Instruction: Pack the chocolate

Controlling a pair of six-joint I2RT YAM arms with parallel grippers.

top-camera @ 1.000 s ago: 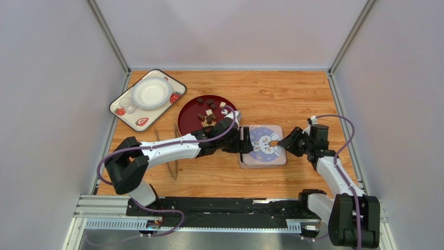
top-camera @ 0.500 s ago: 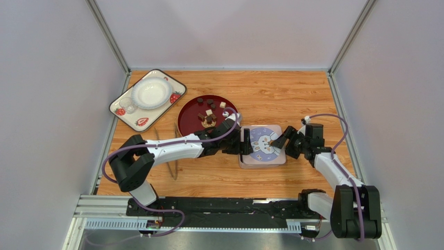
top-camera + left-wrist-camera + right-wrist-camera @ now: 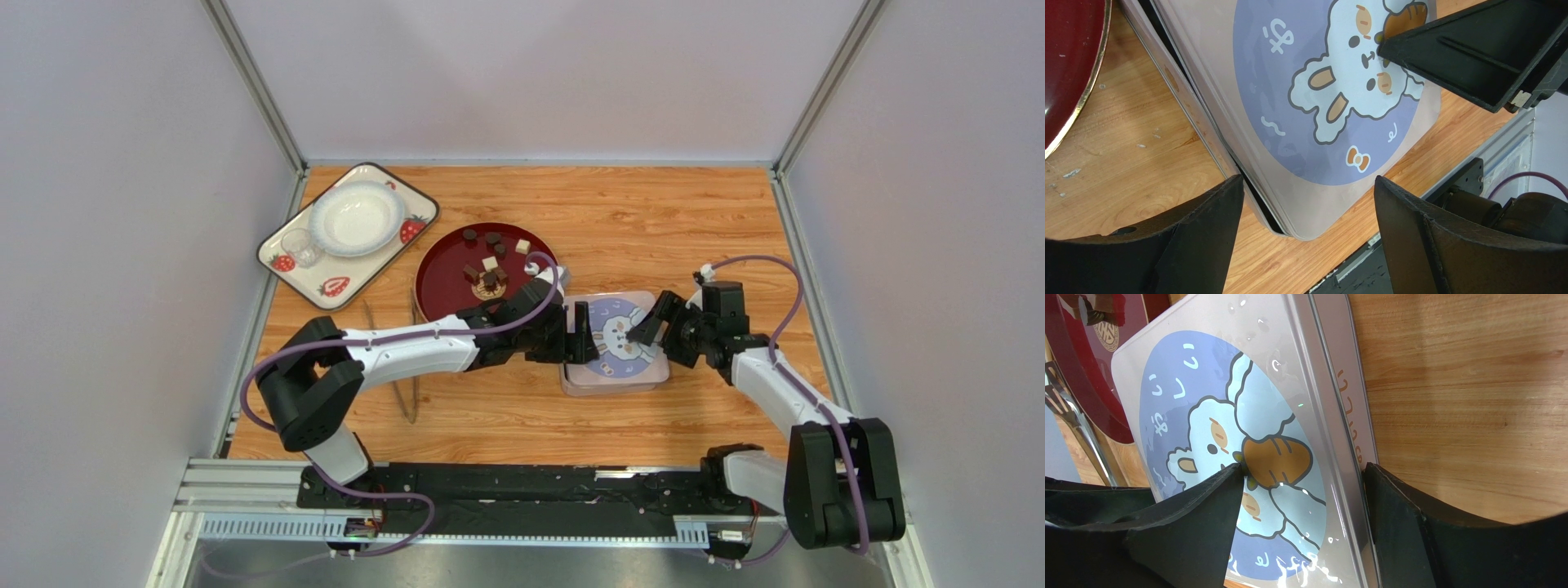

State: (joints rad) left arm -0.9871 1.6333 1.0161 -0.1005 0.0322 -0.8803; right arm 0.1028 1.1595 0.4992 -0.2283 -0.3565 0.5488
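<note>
Chocolate (image 3: 491,272): small dark pieces with a few pale ones, loose on a round dark-red plate (image 3: 439,292). It sits just beyond the left end effector (image 3: 579,333) on its far left side, well apart from the right end effector (image 3: 643,326). Square tin (image 3: 617,368): closed, lid printed with a rabbit and carrot on a blue disc, flat on the desk (image 3: 687,221) between the two end effectors and just beside the plate. Left end effector: jaws wide at the tin's left edge, one corner of the tin between the fingers (image 3: 1211,226), no contact visible. Right end effector: jaws wide, straddling the tin's right rim, one fingertip (image 3: 1229,484) over the lid by the carrot, the other outside the tin wall above bare wood; contact cannot be told, nothing gripped. Metal tongs (image 3: 409,390): on the desk behind the left end effector, beneath its arm. Strawberry-patterned tray (image 3: 417,211): far left corner, well away from both end effectors, carrying a white bowl (image 3: 356,217) and a small clear cup (image 3: 302,249).
</note>
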